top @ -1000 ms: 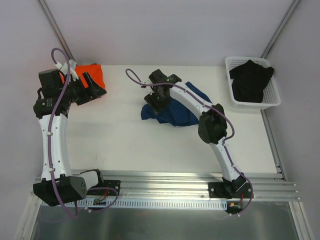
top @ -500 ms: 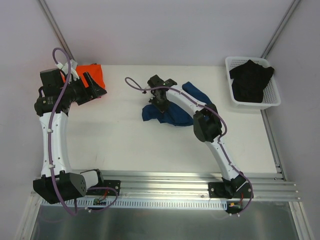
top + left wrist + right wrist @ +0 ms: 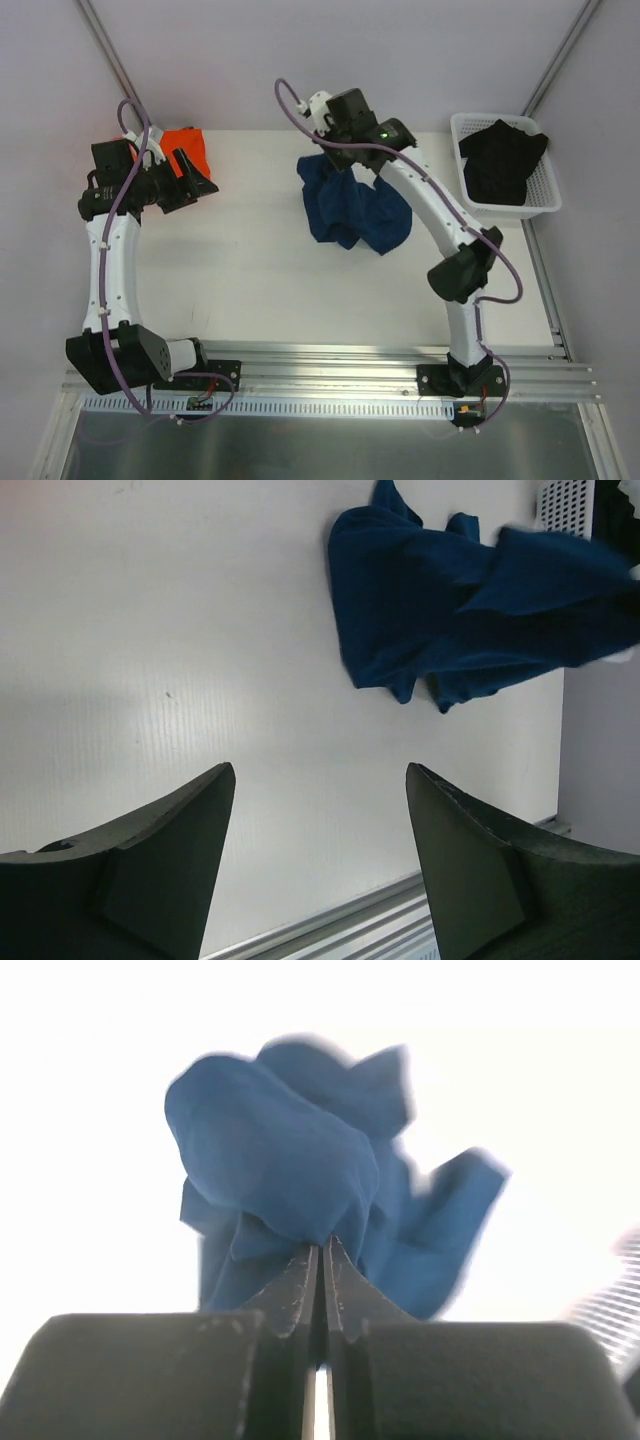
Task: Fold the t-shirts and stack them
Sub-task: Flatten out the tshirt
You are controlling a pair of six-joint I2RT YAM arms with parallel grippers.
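Two soft cloth t-shirts lie apart on the white worktop (image 3: 250,270). The navy blue cloth t-shirt (image 3: 352,207) hangs in a crumpled bunch from the right jaws, near the middle of the worktop's far edge. The right wrist view shows those jaws pressed fully together on a pinched fold at the top of the bunch, with the rest of the cloth drooping below in loose folds. Whether its lowest folds touch the worktop I cannot tell. The white right arm (image 3: 440,215) reaches from the near edge up and across to that spot.

The plain bright orange cloth t-shirt (image 3: 186,146) lies in the far left corner, partly hidden behind the wrist of the white left arm (image 3: 105,260). The left jaws sit just beside it, pointing toward the middle of the worktop. They stand wide apart with nothing between them; only bare worktop shows in the gap.

A white plastic mesh basket (image 3: 540,192) stands at the far right corner, well apart from both shirts, with a crumpled black cloth (image 3: 500,160) inside it.
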